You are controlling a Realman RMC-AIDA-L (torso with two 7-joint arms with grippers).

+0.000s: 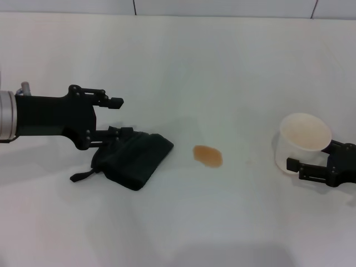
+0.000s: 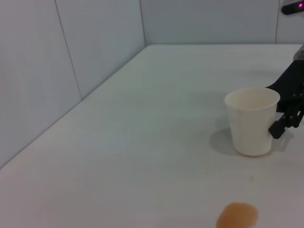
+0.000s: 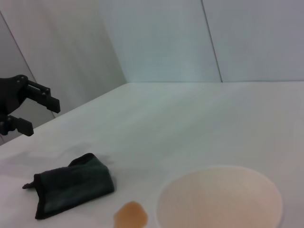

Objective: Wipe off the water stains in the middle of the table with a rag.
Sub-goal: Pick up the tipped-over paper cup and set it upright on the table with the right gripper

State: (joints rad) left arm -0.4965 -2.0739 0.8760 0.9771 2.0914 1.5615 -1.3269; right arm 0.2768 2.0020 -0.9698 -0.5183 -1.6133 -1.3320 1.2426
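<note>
Step in hand, as judged: picking up the rag (image 1: 133,158) with the left end effector (image 1: 119,117), which hovers part open well above the cloth's left end, one finger higher than the other. To do it well, the end effector should descend squarely over the thick bunched part, not the thin loop tag (image 1: 80,176), close on several layers at once, then lift clear before travelling toward the stain. A grip on a single layer would likely let the cloth unfold and drag.

Nearest the robot: the rag lies crumpled on the desk (image 1: 178,67), dark green-black, soft, folded into a rough wedge, its tag pointing out toward the robot's left. It looks limp and should flatten under light pressure.

Just to the rag's right, apart from it: the water stains (image 1: 208,156), one small orange-brown oval patch near the desk's middle, much smaller than the rag, untouched.

Right side: the right end effector (image 1: 312,169) sits low at the white cup (image 1: 303,142), fingers spread at the cup's base; whether they touch the cup cannot be told.

Beyond: bare white desk up to the wall panels.
</note>
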